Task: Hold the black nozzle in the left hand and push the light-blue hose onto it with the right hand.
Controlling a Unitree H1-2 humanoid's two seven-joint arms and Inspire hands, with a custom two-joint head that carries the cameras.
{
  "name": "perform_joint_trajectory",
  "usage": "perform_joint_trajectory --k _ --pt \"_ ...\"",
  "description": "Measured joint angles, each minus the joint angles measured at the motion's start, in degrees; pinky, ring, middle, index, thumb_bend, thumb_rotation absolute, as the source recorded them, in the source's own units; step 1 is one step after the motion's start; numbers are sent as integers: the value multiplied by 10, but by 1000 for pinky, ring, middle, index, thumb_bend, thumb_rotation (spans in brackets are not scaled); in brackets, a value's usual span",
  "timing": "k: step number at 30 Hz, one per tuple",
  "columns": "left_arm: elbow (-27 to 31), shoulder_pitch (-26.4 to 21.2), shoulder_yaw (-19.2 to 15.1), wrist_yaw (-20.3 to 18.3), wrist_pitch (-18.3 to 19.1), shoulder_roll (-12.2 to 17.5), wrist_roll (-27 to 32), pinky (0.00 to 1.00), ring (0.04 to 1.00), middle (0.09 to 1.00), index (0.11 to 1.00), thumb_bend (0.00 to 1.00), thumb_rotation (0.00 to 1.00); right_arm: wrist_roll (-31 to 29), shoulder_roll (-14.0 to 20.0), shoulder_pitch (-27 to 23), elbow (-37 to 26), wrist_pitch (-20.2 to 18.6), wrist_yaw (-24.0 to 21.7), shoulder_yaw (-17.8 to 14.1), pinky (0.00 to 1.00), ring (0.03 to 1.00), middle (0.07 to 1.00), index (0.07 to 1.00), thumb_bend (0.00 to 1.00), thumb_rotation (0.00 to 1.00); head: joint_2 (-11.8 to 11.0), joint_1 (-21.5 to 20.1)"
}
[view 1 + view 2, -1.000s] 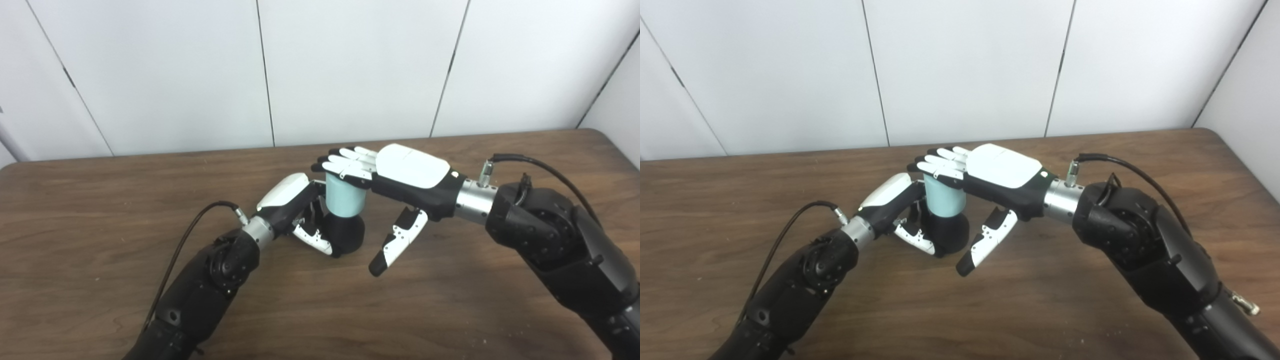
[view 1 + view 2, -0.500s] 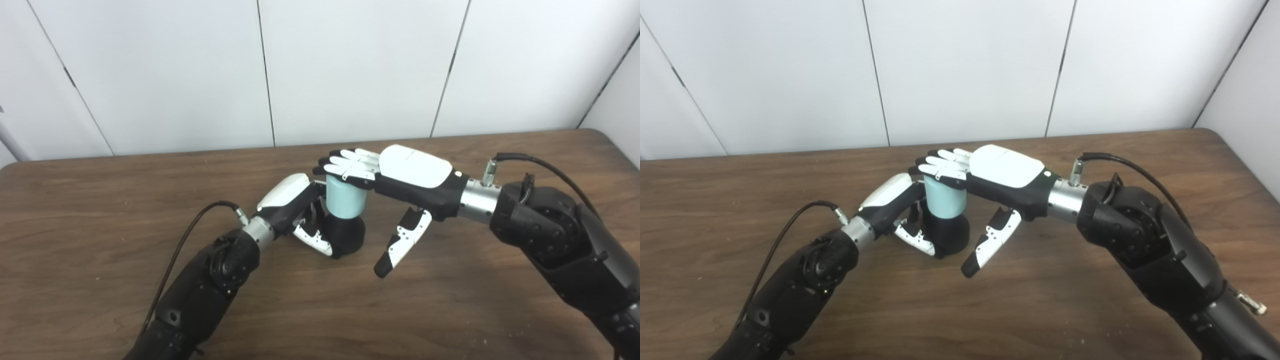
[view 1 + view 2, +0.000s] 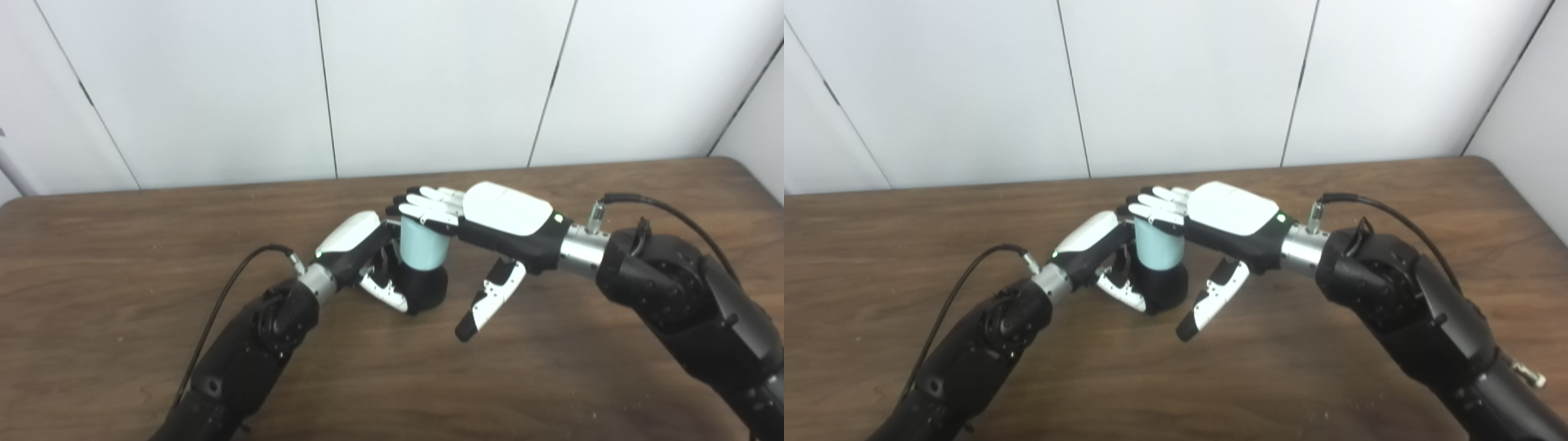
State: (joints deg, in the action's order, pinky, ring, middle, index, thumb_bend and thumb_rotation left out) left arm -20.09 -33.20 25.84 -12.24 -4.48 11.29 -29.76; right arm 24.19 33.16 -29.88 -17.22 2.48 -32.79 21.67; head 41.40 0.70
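A black nozzle point(image 3: 422, 288) stands upright on the wooden table point(image 3: 122, 245) near its middle. My left hand point(image 3: 361, 257) is shut on it from the left, thumb across its front. A short light-blue hose point(image 3: 422, 245) sits upright on top of the nozzle. My right hand point(image 3: 484, 211) is open and lies flat, palm down, with its fingers point(image 3: 429, 205) resting on the hose's top end. Its thumb point(image 3: 490, 297) hangs down to the right of the nozzle, apart from it. The same shows in the right eye view, with the hose point(image 3: 1159, 246) under the right hand point(image 3: 1213, 211).
White wall panels point(image 3: 429, 79) stand behind the table's far edge. The table's right edge point(image 3: 759, 177) runs close to my right arm. A black cable point(image 3: 226, 288) loops off my left wrist above the table.
My right hand has pressed down a little and the hose sits slightly lower on the nozzle. My left hand has kept its hold in place.
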Motion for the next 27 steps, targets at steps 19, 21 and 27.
perform_joint_trajectory --k 19,21,27 --pt "0 1 -3 -2 0 1 0 330 364 410 496 524 0 -2 -2 -10 -3 -2 0 12 946 984 992 964 759 674 -1 0" --pt "0 1 -3 -2 0 1 0 330 365 409 496 524 0 -3 -3 -11 -2 0 1 8 890 948 965 943 720 522 -4 -3" --pt "-2 1 -4 0 0 0 0 341 370 409 497 524 0 53 -79 32 2 -11 83 -32 738 895 960 996 743 184 -8 -3"
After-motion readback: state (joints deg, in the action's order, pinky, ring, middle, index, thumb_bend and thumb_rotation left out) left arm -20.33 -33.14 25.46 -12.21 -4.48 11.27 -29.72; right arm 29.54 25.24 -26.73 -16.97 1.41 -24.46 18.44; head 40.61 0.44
